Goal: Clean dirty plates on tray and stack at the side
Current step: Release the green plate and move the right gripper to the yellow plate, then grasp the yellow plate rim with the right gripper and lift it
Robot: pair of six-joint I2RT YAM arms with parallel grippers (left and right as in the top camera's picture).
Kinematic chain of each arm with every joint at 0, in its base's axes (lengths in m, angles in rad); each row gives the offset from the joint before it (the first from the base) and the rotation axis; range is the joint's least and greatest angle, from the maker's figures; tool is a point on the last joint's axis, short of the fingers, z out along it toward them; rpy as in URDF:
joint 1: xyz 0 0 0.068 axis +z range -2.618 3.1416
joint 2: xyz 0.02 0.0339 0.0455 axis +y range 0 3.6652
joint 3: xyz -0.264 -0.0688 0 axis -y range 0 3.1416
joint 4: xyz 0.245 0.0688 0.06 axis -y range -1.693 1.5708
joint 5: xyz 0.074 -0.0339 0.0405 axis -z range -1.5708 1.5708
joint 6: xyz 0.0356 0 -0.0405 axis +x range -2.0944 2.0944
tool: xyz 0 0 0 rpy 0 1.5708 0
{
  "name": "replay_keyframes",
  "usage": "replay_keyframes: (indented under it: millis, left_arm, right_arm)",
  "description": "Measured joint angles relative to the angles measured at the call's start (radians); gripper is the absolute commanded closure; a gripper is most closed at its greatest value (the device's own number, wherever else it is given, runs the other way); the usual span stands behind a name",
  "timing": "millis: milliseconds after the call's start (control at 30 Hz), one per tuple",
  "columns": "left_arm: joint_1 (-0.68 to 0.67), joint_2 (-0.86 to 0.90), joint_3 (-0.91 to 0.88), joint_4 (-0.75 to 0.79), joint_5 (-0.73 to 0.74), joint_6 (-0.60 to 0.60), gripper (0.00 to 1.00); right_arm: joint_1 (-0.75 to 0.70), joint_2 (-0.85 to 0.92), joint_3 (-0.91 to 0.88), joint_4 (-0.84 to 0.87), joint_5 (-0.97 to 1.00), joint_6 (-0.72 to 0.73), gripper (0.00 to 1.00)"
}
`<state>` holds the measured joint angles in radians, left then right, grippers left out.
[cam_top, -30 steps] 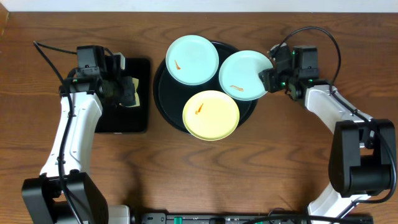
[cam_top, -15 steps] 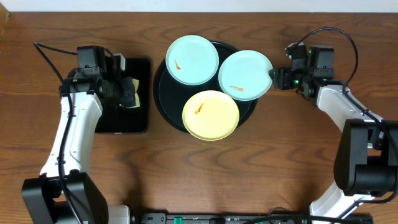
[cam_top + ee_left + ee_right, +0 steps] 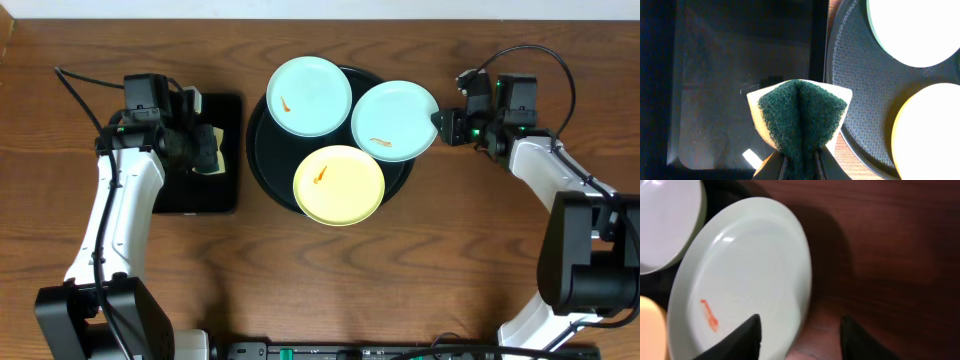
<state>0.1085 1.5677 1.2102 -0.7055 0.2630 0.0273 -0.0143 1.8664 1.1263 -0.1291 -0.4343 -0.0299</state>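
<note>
Round black tray holding three plates, right turquoise plate overhanging its rim, right gripper parted astride that edge, left gripper clamped on sponge over rectangular tray.

Tray ctr visible between 3 plates

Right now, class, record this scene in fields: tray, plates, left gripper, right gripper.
tray: round black tray, carrying three plates
plates: far turquoise plate, right turquoise plate, yellow plate; each has an orange smear
left gripper: shut on green sponge, over rectangular black tray
right gripper: open, fingers either side of the right turquoise plate's rim
</note>
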Motion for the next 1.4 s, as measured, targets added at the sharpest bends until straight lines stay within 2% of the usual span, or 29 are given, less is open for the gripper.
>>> replay_keyframes:
  millis: [167,367,533,667,800,1033,1133,1200,1267,1400]
  left_arm:
    - [0.000,0.000,0.000,-0.002,0.000,0.000,0.86]
    - [0.000,0.000,0.000,-0.002,0.000,0.000,0.86]
    - [0.000,0.000,0.000,-0.003,0.000,0.000,0.86]
    - [0.000,0.000,0.000,-0.006,0.000,0.000,0.86]
    - [0.000,0.000,0.000,-0.008,0.000,0.000,0.86]
    - [0.000,0.000,0.000,-0.022,0.000,0.000,0.86]
    - [0.000,0.000,0.000,-0.024,0.000,0.000,0.86]
    - [0.000,0.000,0.000,-0.025,0.000,0.000,0.86]
    - [0.000,0.000,0.000,-0.027,0.000,0.000,0.86]
    - [0.000,0.000,0.000,-0.030,0.000,0.000,0.86]
  right_arm:
    - [0.042,-0.122,0.000,-0.114,0.029,0.044,0.54]
    - [0.188,-0.332,0.017,-0.296,0.104,0.190,0.53]
    - [0.340,-0.350,0.020,-0.540,0.153,0.297,0.40]
    - [0.489,-0.314,-0.003,-0.599,0.287,0.359,0.46]
    - [0.616,-0.263,-0.017,-0.571,0.403,0.449,0.54]
    - [0.642,-0.198,-0.017,-0.555,0.533,0.563,0.62]
    - [0.641,-0.164,-0.017,-0.543,0.560,0.599,0.53]
    - [0.641,-0.142,-0.017,-0.539,0.568,0.625,0.40]
    - [0.641,-0.125,-0.017,-0.529,0.575,0.639,0.02]
    - [0.636,-0.086,-0.017,-0.497,0.577,0.660,0.01]
